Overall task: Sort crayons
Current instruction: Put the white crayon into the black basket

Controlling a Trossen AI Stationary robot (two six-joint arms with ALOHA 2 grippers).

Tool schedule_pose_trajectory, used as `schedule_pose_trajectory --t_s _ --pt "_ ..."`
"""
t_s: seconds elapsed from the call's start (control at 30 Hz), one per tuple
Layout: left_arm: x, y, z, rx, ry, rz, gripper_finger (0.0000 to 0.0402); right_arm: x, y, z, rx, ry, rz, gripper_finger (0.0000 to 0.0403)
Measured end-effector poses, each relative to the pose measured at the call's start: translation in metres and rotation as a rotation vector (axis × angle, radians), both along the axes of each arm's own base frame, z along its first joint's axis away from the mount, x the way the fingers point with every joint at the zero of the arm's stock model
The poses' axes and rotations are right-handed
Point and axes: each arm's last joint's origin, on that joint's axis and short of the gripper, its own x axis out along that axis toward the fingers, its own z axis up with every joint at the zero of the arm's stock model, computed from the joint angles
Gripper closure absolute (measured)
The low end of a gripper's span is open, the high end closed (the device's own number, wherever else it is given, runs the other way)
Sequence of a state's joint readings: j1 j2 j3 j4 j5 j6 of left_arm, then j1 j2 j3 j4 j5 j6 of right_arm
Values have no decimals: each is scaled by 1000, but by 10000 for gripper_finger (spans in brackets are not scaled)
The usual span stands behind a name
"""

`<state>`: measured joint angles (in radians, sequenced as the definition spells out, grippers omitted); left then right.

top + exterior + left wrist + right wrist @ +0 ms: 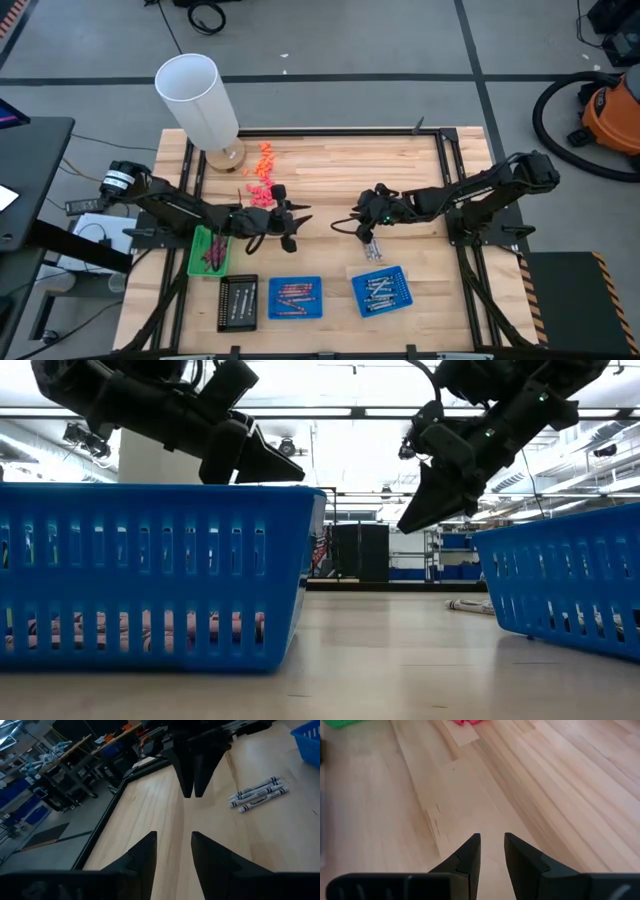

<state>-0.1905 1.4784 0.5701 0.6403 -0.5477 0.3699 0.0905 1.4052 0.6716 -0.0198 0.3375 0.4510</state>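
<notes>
Overhead, table-level and wrist cameras share the table (330, 170).

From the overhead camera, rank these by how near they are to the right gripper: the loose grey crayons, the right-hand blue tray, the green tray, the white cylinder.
From the right gripper:
1. Loose grey crayons, on the wood right beside it.
2. Right-hand blue tray, just past those crayons, toward the front edge.
3. Green tray, across the table under the left arm.
4. White cylinder, at the back left corner.
</notes>
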Motion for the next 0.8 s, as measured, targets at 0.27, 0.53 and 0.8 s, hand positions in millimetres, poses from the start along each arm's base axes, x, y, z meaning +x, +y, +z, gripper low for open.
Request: schedule_pose_trajectory --t_s 0.27,0.53,0.8 --pt "0 0 0 -17 -7 4 269 1 8 2 19 -24 46 305" --pt "1 4 0 -53 -23 27 269 1 14 0 66 -23 46 301" --pt "1 7 0 -81 -32 45 269 9 23 -19 76 39 57 295"
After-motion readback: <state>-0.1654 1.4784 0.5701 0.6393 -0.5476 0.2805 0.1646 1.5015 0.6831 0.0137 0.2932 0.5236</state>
